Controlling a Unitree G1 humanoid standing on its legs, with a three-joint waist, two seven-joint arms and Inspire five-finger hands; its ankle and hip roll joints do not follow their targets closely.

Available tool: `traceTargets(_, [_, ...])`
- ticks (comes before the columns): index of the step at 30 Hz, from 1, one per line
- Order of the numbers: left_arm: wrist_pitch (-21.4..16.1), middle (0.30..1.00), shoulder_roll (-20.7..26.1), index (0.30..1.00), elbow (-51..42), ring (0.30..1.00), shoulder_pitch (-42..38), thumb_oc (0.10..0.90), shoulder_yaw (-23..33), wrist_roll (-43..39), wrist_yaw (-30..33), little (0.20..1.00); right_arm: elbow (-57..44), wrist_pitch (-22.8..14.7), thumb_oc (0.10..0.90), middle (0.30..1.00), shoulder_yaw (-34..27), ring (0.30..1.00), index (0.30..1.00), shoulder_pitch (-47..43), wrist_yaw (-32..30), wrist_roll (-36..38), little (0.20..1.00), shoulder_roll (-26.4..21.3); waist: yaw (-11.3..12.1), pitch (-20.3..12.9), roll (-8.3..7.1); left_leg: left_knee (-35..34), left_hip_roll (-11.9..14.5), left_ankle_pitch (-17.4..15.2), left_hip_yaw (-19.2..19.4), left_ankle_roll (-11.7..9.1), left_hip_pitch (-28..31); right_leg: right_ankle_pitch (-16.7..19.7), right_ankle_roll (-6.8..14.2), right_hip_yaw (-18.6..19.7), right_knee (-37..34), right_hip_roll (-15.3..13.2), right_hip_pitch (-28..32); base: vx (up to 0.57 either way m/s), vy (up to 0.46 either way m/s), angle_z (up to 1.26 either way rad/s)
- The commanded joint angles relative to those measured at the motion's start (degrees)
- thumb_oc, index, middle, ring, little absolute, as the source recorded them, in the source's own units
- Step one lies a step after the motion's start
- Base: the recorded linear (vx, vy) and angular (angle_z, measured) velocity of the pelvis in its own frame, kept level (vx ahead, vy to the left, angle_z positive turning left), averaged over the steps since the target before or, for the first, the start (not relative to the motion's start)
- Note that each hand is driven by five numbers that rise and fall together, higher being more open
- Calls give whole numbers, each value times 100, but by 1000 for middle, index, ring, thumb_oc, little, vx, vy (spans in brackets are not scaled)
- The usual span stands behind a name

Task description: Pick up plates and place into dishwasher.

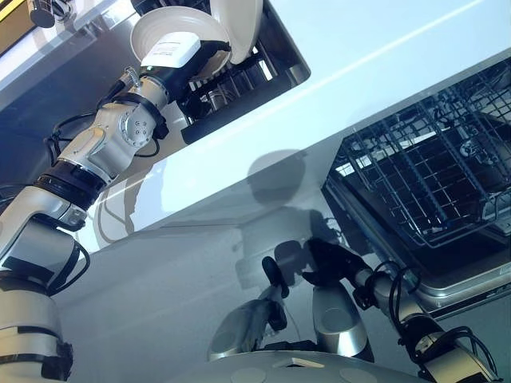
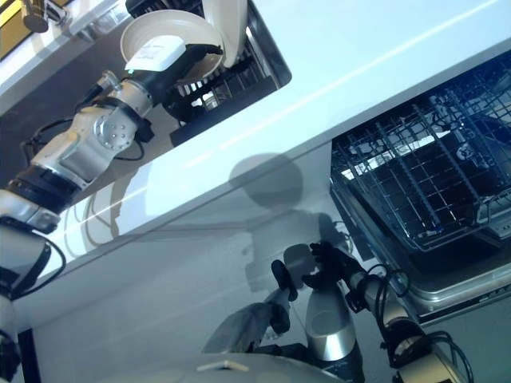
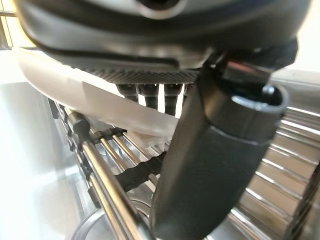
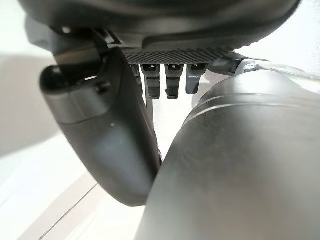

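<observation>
Your left hand [image 1: 177, 54] has its fingers and thumb open around the rim of a white plate [image 1: 164, 32], resting in the drying rack [image 1: 239, 80] in the sink, with another plate [image 1: 239, 24] standing upright just beside it. Your right hand [image 2: 319, 267] hangs low with fingers open and holding nothing, near the open dishwasher rack [image 2: 431, 171]. The rim is not pinched yet; once it is, swing across the tabletop [image 1: 383, 56] too fast and the plate could slip, or clip the upright plate as you lift away.
</observation>
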Motion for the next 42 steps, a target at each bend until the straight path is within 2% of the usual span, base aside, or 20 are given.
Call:
traceTargets(1, [314,900,123,900,566,900,-366,800,40,299,93,900,-227,-121,800,900,281,900,900,308,22,-66,900,-22,-97,43,-147,281,-182,-482,70,-150,-99,-521,410,-191,556,-74,-351,0,0,0])
traceTargets(18, [607,900,498,900,501,900,-308,800,158,829,419,900,-230,30,800,900,241,900,900,481,70,-219,900,-15,3,-206,-82,275,-247,-511,-116,-168,77,-562,381,-269,442,-88,-26,2,-2,2])
traceTargets(22, [815,900,636,900,530,900,-304,800,96,1502,665,900,-294,111,800,900,231,900,900,515,92,-255,900,-24,10,-252,-47,268,-261,-519,-144,-171,105,-572,378,-268,437,-88,8,0,0,0])
traceTargets(27, [1160,900,762,900,545,900,-368,800,-61,1580,778,900,-259,124,800,900,223,900,900,528,114,-250,900,-45,11,-280,-22,285,-287,-537,-161,-163,131,-581,386,-263,443,-103,44,0,0,0])
traceTargets(32, [1518,900,685,900,704,900,-289,800,-33,1628,948,900,-331,179,800,900,248,900,900,515,85,-172,900,-55,-4,-252,-31,291,-299,-539,-160,-151,113,-580,379,-223,461,-93,9,0,0,0])
traceTargets(33, [1539,752,689,752,731,752,-295,627,-37,1635,947,727,-350,187,800,900,245,900,900,510,92,-157,900,-67,-7,-244,-36,293,-297,-538,-156,-152,107,-578,381,-217,465,-92,0,0,0,0])
traceTargets(34, [1585,444,669,444,759,444,-288,267,-28,1681,940,367,-377,201,800,900,240,900,900,502,94,-152,900,-71,-9,-234,-42,294,-294,-537,-153,-153,99,-577,384,-209,469,-91,-11,0,0,0])
traceTargets(35, [1677,300,636,300,792,300,-281,100,-22,1751,882,200,-396,196,800,900,241,900,900,493,86,-145,900,-72,-15,-219,-44,295,-293,-531,-147,-154,85,-573,385,-197,482,-89,-38,0,0,0])
traceTargets(42, [1760,300,536,300,1120,300,-337,100,-4,1909,949,200,-473,168,800,900,272,900,900,434,87,-127,900,-95,-62,-145,-67,300,-277,-520,-98,-156,22,-554,387,-158,514,-74,-152,-3,-1,-1])
